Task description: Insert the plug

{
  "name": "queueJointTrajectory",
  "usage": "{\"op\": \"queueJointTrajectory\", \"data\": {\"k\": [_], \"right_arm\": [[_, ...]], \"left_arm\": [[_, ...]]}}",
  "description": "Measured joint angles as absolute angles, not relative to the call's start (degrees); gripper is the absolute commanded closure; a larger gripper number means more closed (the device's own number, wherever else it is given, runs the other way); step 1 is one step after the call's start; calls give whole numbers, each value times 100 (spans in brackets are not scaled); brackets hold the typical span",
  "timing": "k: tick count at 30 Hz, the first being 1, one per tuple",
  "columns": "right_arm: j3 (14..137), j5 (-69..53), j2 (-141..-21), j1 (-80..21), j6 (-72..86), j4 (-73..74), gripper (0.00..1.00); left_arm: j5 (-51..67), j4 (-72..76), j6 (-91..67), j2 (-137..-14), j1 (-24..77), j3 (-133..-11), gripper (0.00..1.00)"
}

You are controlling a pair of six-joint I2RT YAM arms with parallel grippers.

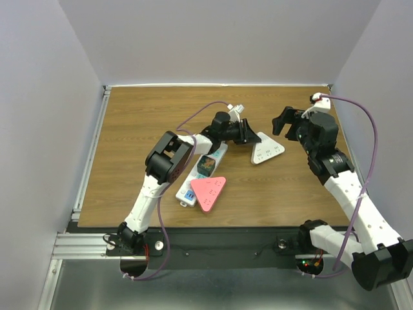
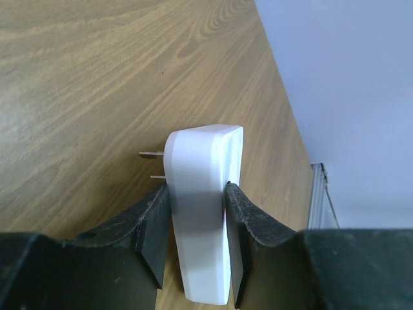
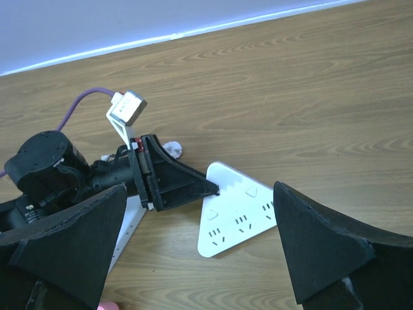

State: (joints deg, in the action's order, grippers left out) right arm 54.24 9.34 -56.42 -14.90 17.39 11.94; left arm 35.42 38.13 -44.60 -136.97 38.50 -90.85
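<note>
Left arm: the base sits at the near edge and the upper link rises to a raised elbow to the left of the power strip (image 1: 188, 191). The forearm runs away from the base and to the right, low over the tabletop (image 1: 129, 129). The left gripper (image 1: 248, 133) is rolled onto its side. In its wrist view the wood fills the left of the frame and the wall the right.

Left fingers (image 2: 151, 232): clamped on the white triangular plug (image 1: 266, 150), one finger against each flat face near one corner. Two metal prongs (image 2: 151, 155) project from the face turned toward the wood. The right wrist view shows the gripper tip (image 3: 210, 189) at the plug's far corner, with the socket face (image 3: 242, 216) upward. The plug is low at the tabletop. Whether it rests there or is just clear cannot be told.

Right arm: it reaches up along the right side, elbow bent, with the right gripper (image 1: 290, 126) held above the tabletop to the right of the white plug and apart from it. Its fingers (image 3: 322, 252) stand wide apart, holding nothing.

Other items: a pink triangular plug (image 1: 210, 192) lies beside the near end of the strip. A dark block with a teal and red face (image 1: 206, 165) sits on the strip.

Writing: print on the block and the socket markings are too small to read.
</note>
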Motion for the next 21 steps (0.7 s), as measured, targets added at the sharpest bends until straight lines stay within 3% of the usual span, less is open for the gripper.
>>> {"op": "queueJointTrajectory", "data": {"k": [8,21], "right_arm": [[5808,609,-6029,-1461,1931,1203,0],[5940,-952,-6508,-1313,3142,154,0]], "left_arm": [[3662,4788,-5207,-12982,3597,-7929,100],[3223,5572,-5349,-10071,3065,-6934,100]]}}
